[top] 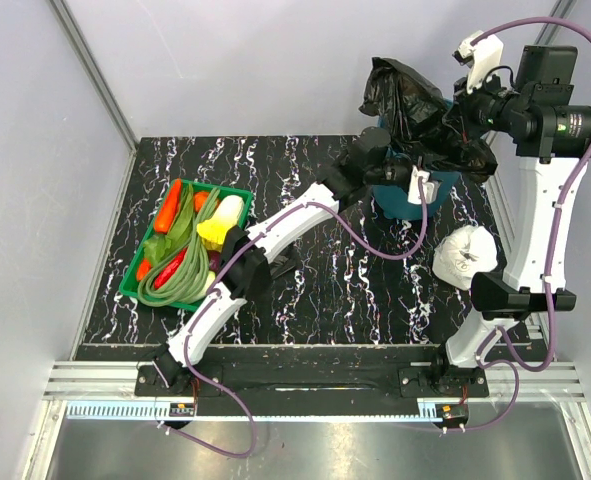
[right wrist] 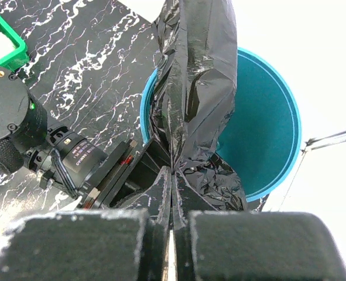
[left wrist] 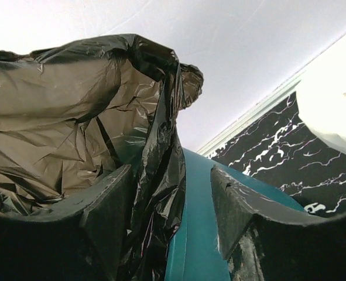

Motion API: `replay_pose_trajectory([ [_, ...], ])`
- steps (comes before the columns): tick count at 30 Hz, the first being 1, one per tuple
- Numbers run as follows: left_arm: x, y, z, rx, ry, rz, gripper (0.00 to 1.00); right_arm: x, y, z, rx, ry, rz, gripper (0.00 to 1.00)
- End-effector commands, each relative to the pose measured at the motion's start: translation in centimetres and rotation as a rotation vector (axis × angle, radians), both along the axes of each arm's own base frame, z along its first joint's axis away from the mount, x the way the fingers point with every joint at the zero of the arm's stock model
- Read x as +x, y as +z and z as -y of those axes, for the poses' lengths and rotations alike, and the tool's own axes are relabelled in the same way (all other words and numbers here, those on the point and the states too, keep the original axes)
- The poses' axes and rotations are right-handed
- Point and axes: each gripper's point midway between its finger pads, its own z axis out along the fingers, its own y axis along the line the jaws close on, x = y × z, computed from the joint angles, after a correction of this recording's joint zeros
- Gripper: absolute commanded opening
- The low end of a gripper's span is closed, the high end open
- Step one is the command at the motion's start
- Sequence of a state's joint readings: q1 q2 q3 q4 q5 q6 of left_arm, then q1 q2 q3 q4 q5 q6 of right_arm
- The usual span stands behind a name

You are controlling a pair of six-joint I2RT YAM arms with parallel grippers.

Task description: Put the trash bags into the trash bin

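Observation:
The teal trash bin (top: 400, 205) stands at the back right of the table. A large black trash bag (top: 405, 95) rises out of it and drapes over its rim. My left gripper (top: 393, 168) straddles the bin's left rim; in the left wrist view its fingers (left wrist: 111, 205) stand open with the teal wall (left wrist: 199, 234) and bag film (left wrist: 73, 117) between them. My right gripper (top: 460, 125) is above the bin, shut on a fold of the bag (right wrist: 196, 76) over the bin's mouth (right wrist: 260, 117). No small folded bundle shows.
A green tray (top: 135, 285) of vegetables sits at the left of the table. A white crumpled bag (top: 465, 255) lies right of centre, in front of the bin. The left arm reaches diagonally across the table's middle. The right arm stands tall at the right edge.

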State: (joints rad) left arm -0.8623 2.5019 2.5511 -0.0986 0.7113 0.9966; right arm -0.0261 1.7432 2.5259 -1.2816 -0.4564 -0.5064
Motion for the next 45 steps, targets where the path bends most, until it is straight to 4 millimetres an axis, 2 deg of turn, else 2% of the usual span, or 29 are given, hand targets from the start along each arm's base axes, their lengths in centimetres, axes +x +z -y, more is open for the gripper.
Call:
replay_pose_trajectory([
  [1,-0.2,6.1,-1.2,-0.098,0.041,0.121,0.58,-1.1,1.1,0.0,0.007,-0.012,0.022,0.00],
  [7,0.4,7.3,-1.3,-0.155,0.075,0.133,0.46,-0.7,0.9,0.7,-0.003,-0.031,0.018,0.00],
  [10,0.1,8.5,-1.5,-0.179,0.069,0.122,0.41,-0.3,0.6,1.1,-0.005,-0.044,0.015,0.00],
  [16,-0.7,9.1,-1.7,-0.167,0.042,0.081,0.41,0.2,0.1,1.9,-0.002,-0.060,0.003,0.00],
  [22,-0.7,7.7,-1.5,-0.122,0.047,0.080,0.41,0.6,-0.6,2.3,-0.001,-0.070,-0.012,0.00],
  [27,-0.5,6.1,-1.9,-0.048,0.059,0.072,0.50,1.0,-1.3,2.8,-0.014,-0.078,-0.028,0.00],
  [30,-0.2,5.0,-2.0,-0.006,0.075,0.089,0.52,1.2,-1.6,2.9,-0.008,-0.079,-0.037,0.00],
  [33,0.7,4.1,-2.0,0.003,0.111,0.112,0.50,1.4,-1.7,2.9,0.002,-0.073,-0.039,0.00],
  [37,1.8,4.0,-1.9,-0.018,0.154,0.156,0.46,1.5,-1.8,2.8,0.005,-0.071,-0.041,0.00],
  [45,1.5,5.5,-2.3,-0.037,0.147,0.154,0.30,1.6,-1.9,3.0,0.000,-0.082,-0.042,0.00],
])
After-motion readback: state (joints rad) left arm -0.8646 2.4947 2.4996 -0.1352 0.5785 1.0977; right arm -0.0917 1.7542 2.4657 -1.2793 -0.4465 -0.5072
